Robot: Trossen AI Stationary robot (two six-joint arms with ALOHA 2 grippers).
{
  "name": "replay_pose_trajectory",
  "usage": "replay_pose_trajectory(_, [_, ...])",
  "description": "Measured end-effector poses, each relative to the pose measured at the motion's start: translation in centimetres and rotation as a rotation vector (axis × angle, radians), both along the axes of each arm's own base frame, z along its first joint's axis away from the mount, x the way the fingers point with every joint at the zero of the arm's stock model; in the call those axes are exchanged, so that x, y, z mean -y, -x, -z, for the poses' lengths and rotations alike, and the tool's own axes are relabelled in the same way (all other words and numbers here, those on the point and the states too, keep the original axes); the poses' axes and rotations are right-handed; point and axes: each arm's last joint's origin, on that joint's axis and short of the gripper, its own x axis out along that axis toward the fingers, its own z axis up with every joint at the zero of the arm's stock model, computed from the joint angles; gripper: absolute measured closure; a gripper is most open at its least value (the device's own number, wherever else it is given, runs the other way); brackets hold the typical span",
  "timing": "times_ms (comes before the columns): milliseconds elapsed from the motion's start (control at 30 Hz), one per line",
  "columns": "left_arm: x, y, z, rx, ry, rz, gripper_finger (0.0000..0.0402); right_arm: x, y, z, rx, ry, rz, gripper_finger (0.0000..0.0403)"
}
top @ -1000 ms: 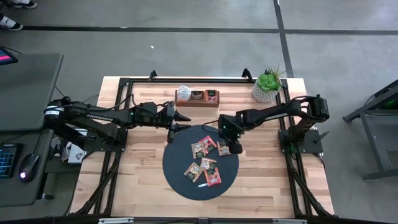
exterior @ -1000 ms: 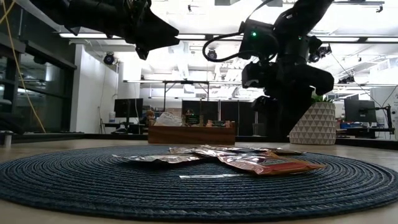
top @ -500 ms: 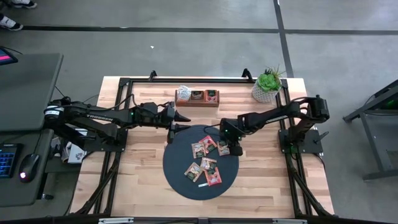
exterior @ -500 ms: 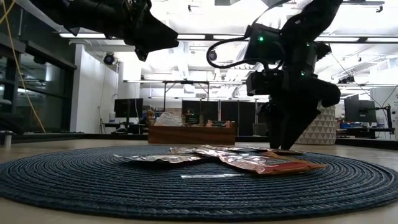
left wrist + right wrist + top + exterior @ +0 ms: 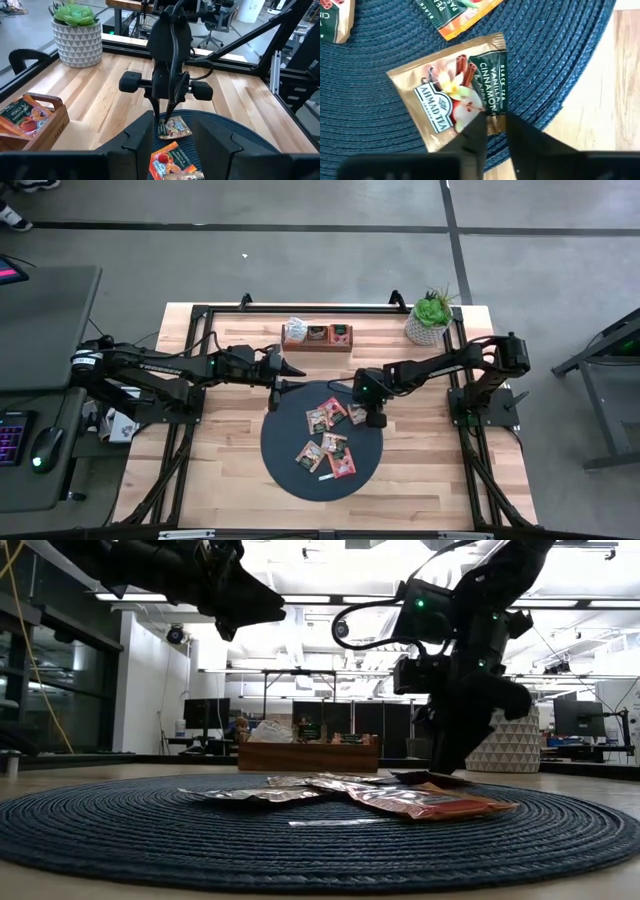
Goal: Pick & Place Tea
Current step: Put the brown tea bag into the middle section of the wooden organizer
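Right claw (image 5: 375, 418) is down at the far right edge of the dark round mat (image 5: 290, 470), its fingers (image 5: 472, 137) pinched on the edge of a brown-green sachet (image 5: 455, 92). The right wrist view shows the two fingers nearly together, gripping this sachet's rim; bare wood of the surface (image 5: 625, 75) begins just beyond the mat edge beside it. The sachet lies close to that edge, with an orange sachet (image 5: 462, 15) near it further in on the mat.

Left claw (image 5: 290, 375) hangs above the mat's far left edge, fingers apart, holding nothing; open wood lies between it and the wooden box (image 5: 318, 337) at the far side.

The high view shows the remaining tea sachets (image 5: 325, 445) clustered mid-mat, a thin white strip (image 5: 325, 477) at the near side, and clear mat around the rim. A potted plant (image 5: 430, 315) stands at the far right corner, well apart from the right arm.

The low view shows what the high view does not: the gripped sachet's (image 5: 430, 778) edge sits slightly raised off the mat while the others (image 5: 300, 788) lie flat. The left wrist view shows the right claw (image 5: 165, 117) from the front, standing upright over the sachet (image 5: 174, 127).
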Motion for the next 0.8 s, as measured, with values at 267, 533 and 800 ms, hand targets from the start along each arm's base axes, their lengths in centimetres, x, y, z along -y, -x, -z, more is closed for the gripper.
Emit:
replay_pose_trajectory(267, [0.0, 0.0, 0.0, 0.0, 0.0, 0.0, 0.027, 0.0, 0.0, 0.0, 0.002, -0.009, 0.003, 0.0395])
replay_pose_trajectory(533, [0.0, 0.0, 0.0, 0.0, 0.0, 0.0, 0.027, 0.0, -0.4, -1.2, 0.039, 0.022, 0.022, 0.0401])
replay_pose_trajectory(800, [0.0, 0.0, 0.0, 0.001, 0.0, -0.001, 0.027, 0.4, -2.1, -3.9, 0.136, 0.103, 0.026, 0.0402])
